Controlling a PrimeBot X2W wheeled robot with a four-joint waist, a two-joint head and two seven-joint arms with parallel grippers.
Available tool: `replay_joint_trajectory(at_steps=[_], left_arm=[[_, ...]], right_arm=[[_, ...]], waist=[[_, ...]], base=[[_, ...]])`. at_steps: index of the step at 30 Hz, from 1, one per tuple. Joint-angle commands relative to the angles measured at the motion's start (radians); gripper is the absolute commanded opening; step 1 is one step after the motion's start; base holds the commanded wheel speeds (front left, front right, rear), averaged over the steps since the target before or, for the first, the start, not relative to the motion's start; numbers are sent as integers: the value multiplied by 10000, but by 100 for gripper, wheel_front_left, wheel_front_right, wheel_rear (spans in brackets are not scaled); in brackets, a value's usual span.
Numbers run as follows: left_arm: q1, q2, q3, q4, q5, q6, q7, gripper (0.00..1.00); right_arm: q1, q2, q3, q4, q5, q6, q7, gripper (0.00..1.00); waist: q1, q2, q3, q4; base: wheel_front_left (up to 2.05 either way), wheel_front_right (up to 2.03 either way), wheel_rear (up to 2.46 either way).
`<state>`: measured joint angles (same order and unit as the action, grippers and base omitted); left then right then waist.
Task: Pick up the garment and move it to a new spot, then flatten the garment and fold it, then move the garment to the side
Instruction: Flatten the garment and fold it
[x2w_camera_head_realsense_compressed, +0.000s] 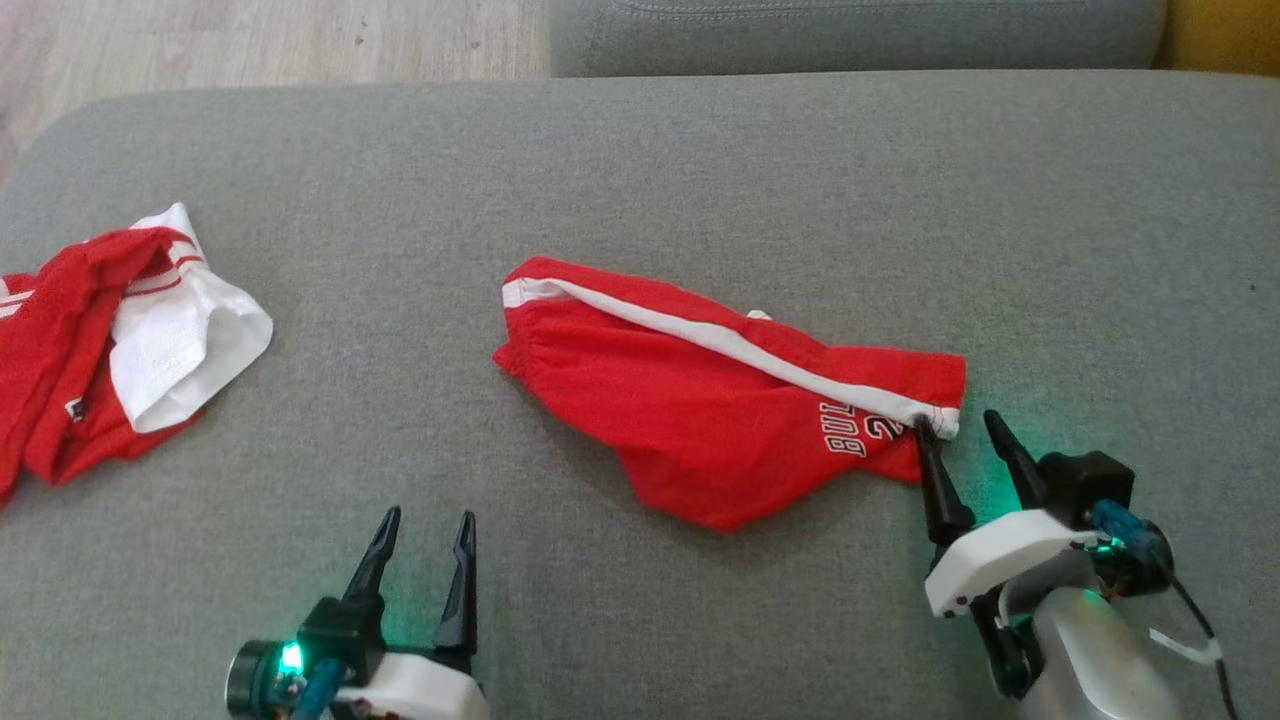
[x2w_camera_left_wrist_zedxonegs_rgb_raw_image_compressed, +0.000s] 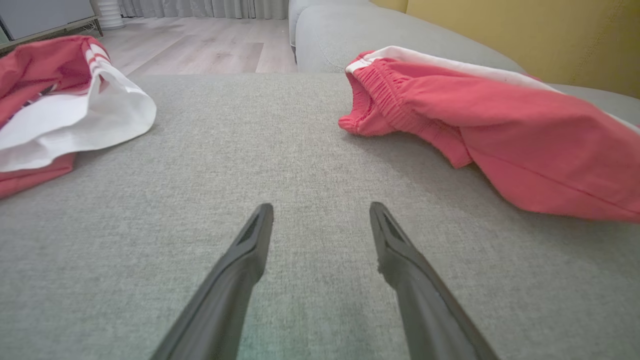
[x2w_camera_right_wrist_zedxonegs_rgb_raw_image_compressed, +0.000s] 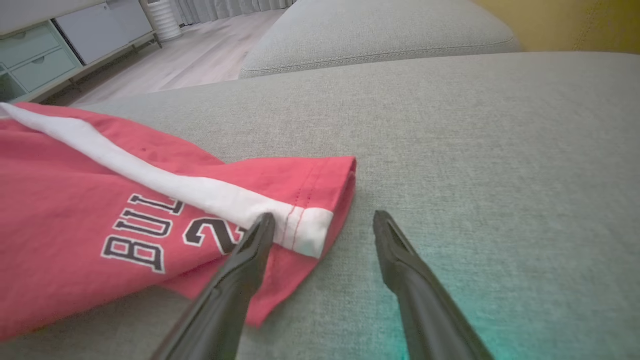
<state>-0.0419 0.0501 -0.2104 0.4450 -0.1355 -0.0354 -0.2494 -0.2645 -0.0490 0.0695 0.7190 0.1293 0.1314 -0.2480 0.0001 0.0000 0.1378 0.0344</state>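
— Looking for the red cloth shorts with the white side stripe and dark letters. Where are they?
— They lie in the middle of the big grey fabric sofa cushion, a bit bunched up. The stretchy waist end points left and the leg end points right.
— What is the right claw doing?
— Its two dark fingers are wide apart and hold nothing. It sits at the leg end. One finger is over the white corner of the hem, and I cannot tell if it touches. The other finger is over bare cushion just beside the shorts.
— And the left claw?
— Its fingers are apart too, with nothing between them. It is low over the cushion, near the front, well apart from the shorts.
— What is that at the far left?
— A crumpled red and white shirt, near the cushion's left edge, well apart from the shorts.
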Motion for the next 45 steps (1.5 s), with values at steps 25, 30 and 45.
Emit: replay_joint_trajectory(at_steps=[25,30,45], left_arm=[[-461,1,175,-234,-83,-81,-124,100],[-612,1,280,-455,-207,-176,-124,100],[-4827,1,-229,1869,-3638,-934,1545,100]], right_arm=[[-413,-13,1215,-299,2043,-7,-137,0],[-355,-13,1005,-799,2259,-7,-137,0],[95,-12,1232,-1873,2559,-7,-137,0]], waist=[[-1,0,150,73],[-1,0,41,-46],[-1,0,114,-645]], base=[[0,0,0],[0,0,0],[0,0,0]])
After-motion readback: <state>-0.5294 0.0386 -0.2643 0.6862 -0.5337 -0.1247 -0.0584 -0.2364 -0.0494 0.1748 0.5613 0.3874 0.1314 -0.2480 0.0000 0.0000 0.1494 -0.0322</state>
